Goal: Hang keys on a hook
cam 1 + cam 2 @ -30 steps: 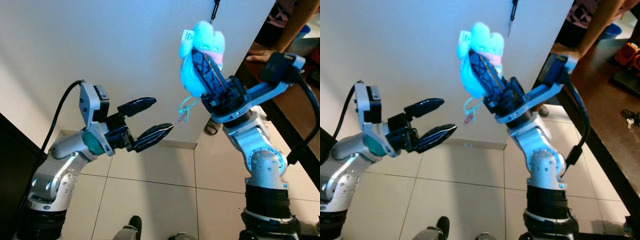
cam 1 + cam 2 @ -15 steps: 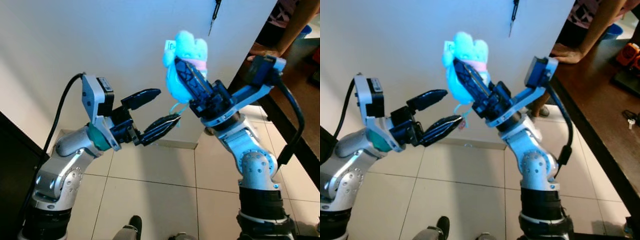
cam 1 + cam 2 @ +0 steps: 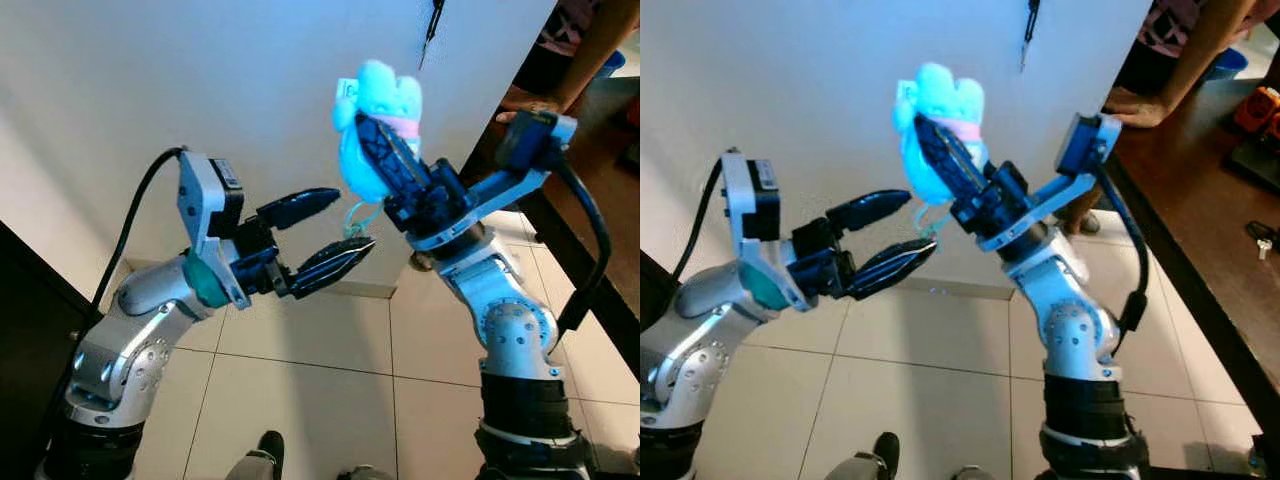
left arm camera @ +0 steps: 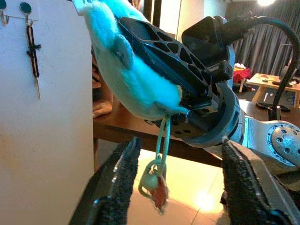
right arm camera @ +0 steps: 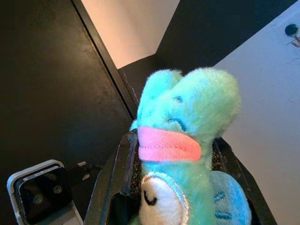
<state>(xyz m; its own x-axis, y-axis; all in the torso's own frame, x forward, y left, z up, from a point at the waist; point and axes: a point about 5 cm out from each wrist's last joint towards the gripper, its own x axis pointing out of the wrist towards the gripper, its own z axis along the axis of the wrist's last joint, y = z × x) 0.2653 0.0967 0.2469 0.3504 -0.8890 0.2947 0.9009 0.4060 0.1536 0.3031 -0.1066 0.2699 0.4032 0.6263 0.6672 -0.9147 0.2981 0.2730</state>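
Your view looks down on a pale tiled floor [image 3: 300, 370] that meets a plain white wall [image 3: 150, 90] along a low baseboard. A dark lanyard [image 3: 434, 20] hangs on that wall above the arms; in the left wrist view it hangs from a hook [image 4: 26, 8] beside a second hook. A dark wooden table [image 3: 1200, 240] runs along your right, its edge close to the right arm, and a person's hand [image 3: 1135, 105] rests on it. A black panel borders your left side.

Your right gripper [image 3: 385, 150] is raised before the wall and pinches a turquoise plush toy [image 3: 372, 125], one finger on each side. The key ring [image 4: 153, 185] dangles on a thin loop beneath the toy.

Your left gripper [image 3: 325, 235] is spread, and the ring hangs between its two fingers without touching either. Open floor lies below both arms.
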